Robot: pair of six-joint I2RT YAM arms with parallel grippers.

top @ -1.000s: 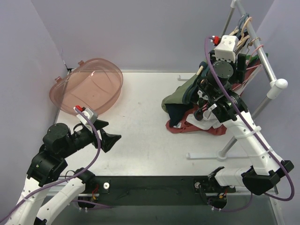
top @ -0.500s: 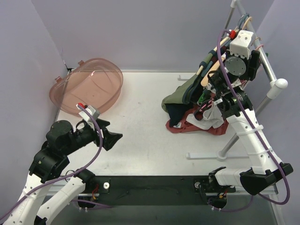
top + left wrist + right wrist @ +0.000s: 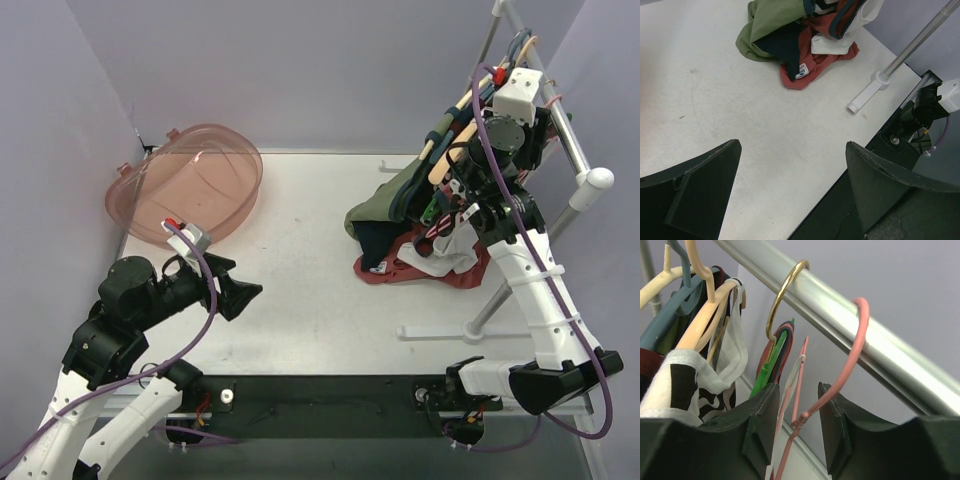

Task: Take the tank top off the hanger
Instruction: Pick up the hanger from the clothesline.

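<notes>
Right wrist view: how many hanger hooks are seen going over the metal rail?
2. A gold hook left of centre; a pink hook right of it. Cream hangers and a blue hanger leave the frame at upper left, so more may be hidden.
</notes>
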